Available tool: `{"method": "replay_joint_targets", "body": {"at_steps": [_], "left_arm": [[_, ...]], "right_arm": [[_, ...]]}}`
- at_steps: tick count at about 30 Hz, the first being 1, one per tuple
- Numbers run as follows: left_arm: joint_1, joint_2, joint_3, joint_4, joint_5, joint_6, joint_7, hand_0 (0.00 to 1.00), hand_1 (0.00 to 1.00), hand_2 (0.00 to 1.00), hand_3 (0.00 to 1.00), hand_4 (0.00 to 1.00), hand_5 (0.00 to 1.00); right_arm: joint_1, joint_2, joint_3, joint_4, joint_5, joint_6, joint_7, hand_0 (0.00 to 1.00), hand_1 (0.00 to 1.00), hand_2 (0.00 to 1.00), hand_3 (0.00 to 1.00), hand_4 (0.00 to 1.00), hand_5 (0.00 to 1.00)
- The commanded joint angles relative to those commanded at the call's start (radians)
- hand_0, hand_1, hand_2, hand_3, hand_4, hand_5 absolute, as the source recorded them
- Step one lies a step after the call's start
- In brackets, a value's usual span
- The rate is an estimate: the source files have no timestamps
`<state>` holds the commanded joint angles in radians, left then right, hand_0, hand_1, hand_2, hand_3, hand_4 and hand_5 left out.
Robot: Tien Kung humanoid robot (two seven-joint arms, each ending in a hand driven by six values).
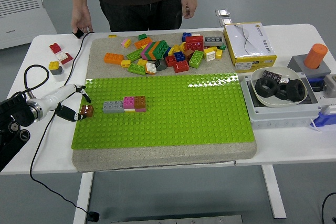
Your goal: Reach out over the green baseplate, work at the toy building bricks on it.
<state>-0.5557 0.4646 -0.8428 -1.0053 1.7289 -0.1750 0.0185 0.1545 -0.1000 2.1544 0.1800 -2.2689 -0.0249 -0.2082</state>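
In the middle of the white table (294,148), the green baseplate (199,114) lies on a grey mat. Behind the baseplate a person stands, cut off at the chest, one hand (81,22) touching a small black thing at the table's far edge. Loose bricks (163,53) are heaped just behind the baseplate. On its left part sits a short row of bricks (125,104). The left hand (65,103) reaches the baseplate's left edge, its fingers around a brown brick (87,110); whether they really pinch it is hard to see.
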Motion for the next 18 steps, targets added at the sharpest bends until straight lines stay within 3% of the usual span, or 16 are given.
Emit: {"method": "replay_joint_targets", "body": {"at_steps": [11, 12, 18], "left_arm": [[-0.001, -0.001, 0.000, -0.001, 0.000, -0.005, 0.002, 0.998, 0.998, 0.998, 0.589, 0.878, 0.002], [-0.001, -0.001, 0.000, -0.001, 0.000, -0.004, 0.002, 0.998, 0.998, 0.998, 0.586, 0.835, 0.002], [0.000, -0.003, 0.000, 0.001, -0.001, -0.002, 0.000, 0.998, 0.998, 0.996, 0.589, 0.814, 0.002]], "right_arm": [[0.001, 0.000, 0.004, 0.000, 0.000, 0.000, 0.001, 0.656, 0.637, 0.626, 0.735, 0.729, 0.998], [0.001, 0.000, 0.005, 0.000, 0.000, 0.000, 0.001, 0.656, 0.637, 0.626, 0.735, 0.730, 0.998], [0.002, 0.000, 0.008, 0.000, 0.000, 0.000, 0.003, 0.657, 0.637, 0.626, 0.735, 0.729, 0.998]]}}
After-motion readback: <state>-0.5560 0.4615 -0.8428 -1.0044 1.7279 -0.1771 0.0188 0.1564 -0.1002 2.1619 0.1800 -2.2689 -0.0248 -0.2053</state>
